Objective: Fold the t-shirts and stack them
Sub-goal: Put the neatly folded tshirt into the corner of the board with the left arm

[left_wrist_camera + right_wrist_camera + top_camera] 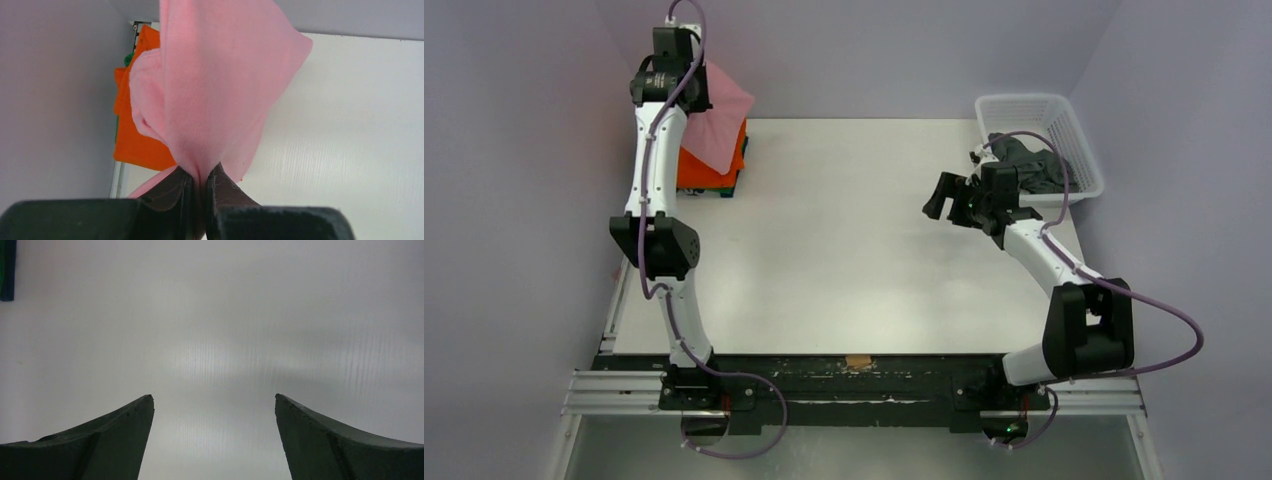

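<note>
My left gripper [201, 175] is shut on the pink t-shirt [215, 80] and holds it hanging over the stack at the far left. In the top view the pink shirt [724, 115] drapes over the folded orange t-shirt [699, 168], which lies on a dark green one [729, 188]. The orange shirt also shows in the left wrist view [135, 140]. My right gripper [944, 200] is open and empty above the bare table, right of centre; its fingers [120, 440] stand wide apart. A dark grey t-shirt [1034, 165] lies crumpled in the basket.
A white mesh basket [1064, 125] stands at the far right corner. The white table top [854, 250] spreads between the arms. Purple walls close in on the left, back and right. A dark green edge [7, 270] shows at the right wrist view's top left.
</note>
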`<state>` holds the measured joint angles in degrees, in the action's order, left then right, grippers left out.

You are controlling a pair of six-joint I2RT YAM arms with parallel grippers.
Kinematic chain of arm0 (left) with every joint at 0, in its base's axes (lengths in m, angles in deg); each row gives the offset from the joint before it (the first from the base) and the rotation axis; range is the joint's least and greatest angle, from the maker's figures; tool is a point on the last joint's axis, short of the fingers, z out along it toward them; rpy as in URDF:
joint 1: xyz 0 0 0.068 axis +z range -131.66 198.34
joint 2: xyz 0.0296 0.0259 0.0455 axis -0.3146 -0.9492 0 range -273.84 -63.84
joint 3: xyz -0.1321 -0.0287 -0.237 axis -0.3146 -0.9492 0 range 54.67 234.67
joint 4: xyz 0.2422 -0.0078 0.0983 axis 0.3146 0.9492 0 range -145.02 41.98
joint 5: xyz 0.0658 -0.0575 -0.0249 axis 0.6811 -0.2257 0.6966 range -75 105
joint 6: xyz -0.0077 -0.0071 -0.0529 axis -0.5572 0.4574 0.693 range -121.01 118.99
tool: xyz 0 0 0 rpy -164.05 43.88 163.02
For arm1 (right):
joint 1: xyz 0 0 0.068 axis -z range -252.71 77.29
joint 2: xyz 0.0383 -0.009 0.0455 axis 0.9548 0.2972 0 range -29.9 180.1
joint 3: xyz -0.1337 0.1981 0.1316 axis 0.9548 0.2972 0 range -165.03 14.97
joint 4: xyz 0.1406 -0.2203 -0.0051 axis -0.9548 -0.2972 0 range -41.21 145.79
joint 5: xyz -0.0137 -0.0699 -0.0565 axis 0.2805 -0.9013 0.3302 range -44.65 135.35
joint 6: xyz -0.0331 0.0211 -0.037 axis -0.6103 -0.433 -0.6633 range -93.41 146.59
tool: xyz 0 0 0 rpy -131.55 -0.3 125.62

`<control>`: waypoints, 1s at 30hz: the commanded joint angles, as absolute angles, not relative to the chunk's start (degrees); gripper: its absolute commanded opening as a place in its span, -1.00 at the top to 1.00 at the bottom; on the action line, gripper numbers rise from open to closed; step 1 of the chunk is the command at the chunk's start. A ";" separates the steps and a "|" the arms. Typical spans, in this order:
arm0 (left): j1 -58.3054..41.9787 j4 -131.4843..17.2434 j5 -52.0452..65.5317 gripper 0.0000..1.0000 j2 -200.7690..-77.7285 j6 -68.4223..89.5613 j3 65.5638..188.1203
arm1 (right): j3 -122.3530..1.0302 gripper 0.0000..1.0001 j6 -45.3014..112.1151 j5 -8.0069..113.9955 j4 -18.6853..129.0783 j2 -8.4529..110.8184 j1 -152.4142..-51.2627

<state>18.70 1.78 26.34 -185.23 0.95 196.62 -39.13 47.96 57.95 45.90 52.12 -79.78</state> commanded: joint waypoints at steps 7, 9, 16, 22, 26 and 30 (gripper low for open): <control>21.75 -0.47 22.01 1.00 -189.17 3.59 199.05 | -42.23 -0.79 46.39 55.43 45.42 52.92 -79.73; 22.42 -0.76 20.98 1.00 -189.78 4.00 198.98 | -42.16 -0.79 46.37 55.22 45.40 53.02 -79.72; 25.06 -1.71 20.29 1.00 -192.16 4.87 198.70 | -42.24 -0.79 46.33 54.78 45.27 53.80 -79.73; 28.17 -4.92 18.84 1.00 -194.52 5.68 197.71 | -42.59 -0.79 46.24 54.38 45.16 54.86 -79.71; 28.83 -10.12 22.62 0.63 -196.08 4.01 196.06 | -42.85 -0.79 45.87 53.45 44.52 55.17 -79.72; 29.26 -11.63 28.21 -0.16 -199.35 2.77 198.51 | -43.15 -0.79 45.68 52.39 44.14 55.20 -79.73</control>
<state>28.86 -5.94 22.80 -196.96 3.81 196.12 -40.42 46.84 54.74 43.98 55.33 -79.78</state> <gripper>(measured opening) 0.324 0.895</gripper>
